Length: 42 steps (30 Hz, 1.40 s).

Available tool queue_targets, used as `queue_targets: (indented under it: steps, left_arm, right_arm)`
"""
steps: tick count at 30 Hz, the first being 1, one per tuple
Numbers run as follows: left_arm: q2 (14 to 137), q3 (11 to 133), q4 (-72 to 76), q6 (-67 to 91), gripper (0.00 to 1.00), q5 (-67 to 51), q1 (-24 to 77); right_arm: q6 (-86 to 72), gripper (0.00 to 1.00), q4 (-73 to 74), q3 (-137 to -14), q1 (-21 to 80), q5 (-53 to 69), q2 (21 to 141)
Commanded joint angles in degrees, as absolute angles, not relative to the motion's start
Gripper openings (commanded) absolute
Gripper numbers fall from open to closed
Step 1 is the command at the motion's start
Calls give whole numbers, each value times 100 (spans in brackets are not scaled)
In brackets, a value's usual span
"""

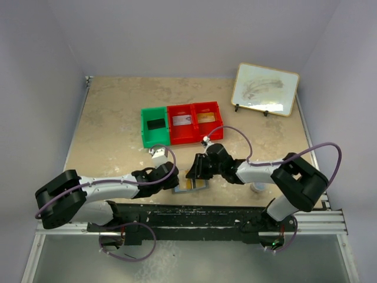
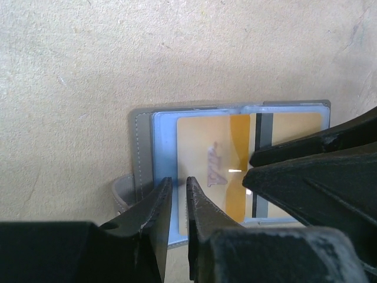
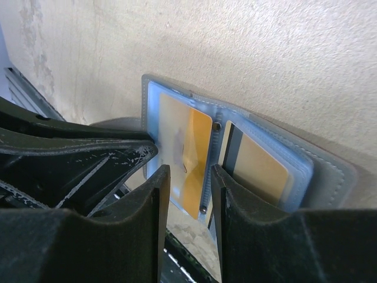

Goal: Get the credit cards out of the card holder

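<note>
Card extraction was in hand. The left claw point(image 2: 178, 191), reaching low from the left, stood narrow at the left edge of the open card holder point(image 2: 141, 141); whether it pinched the sleeve point(image 2: 165, 127) I could not tell. The holder lay on the surface point(image 2: 88, 71), near side, with a gold card point(image 2: 206, 153) and a striped card point(image 3: 259, 168) sleeved inside. The right claw point(image 3: 187, 180), angled down, hung partly open over the gold card. Next it likely needed to nip that card's edge.

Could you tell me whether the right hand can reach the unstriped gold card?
Probably yes: the right hand sits at the gold plastic card in the open grey card holder, nothing between; a clear sleeve seems to cover it.
</note>
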<state>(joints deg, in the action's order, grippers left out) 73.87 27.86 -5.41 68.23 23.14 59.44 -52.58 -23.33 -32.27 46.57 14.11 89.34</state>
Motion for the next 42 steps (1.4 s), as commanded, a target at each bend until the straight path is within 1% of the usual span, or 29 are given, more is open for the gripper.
queue_targets:
  steps: [1,5,12,20,23,24,25,28,36,42]
  left_arm:
    - [7346,2790,-581,6658,15,2316,5968]
    - [7517,2802,-313,6577,17,2113,5968]
    - [7654,2830,-505,6660,18,2162,5972]
    - [7585,2765,-516,6697,17,2173,5971]
    - [7594,2756,-461,6693,17,2145,5965]
    - [7601,2752,-450,6691,16,2141,5971]
    - [7602,2751,-448,6693,16,2144,5976]
    - [7606,2752,-448,6713,15,2154,5965]
    - [7611,2764,-396,6699,14,2147,5970]
    - [7625,2763,-407,6697,14,2153,5968]
  right_arm:
    - [-5088,38,-1969,-3088,4513,1156,8667]
    - [-5036,38,-2563,-2858,4458,1797,8769]
    - [-5381,38,-3202,-2389,4346,1972,8720]
    - [-5633,36,-3980,-1981,4083,2110,9171]
    - [-5532,33,-4228,-1996,4080,2326,9330]
    - [-5483,30,-4221,-2037,4078,2280,9353]
    - [-5431,29,-4106,-2098,4080,2158,9341]
    - [-5393,28,-3968,-2141,4078,2202,9263]
    - [-5398,25,-4421,-2338,4096,2442,9578]
    - [-5447,25,-4582,-2315,4096,2510,9569]
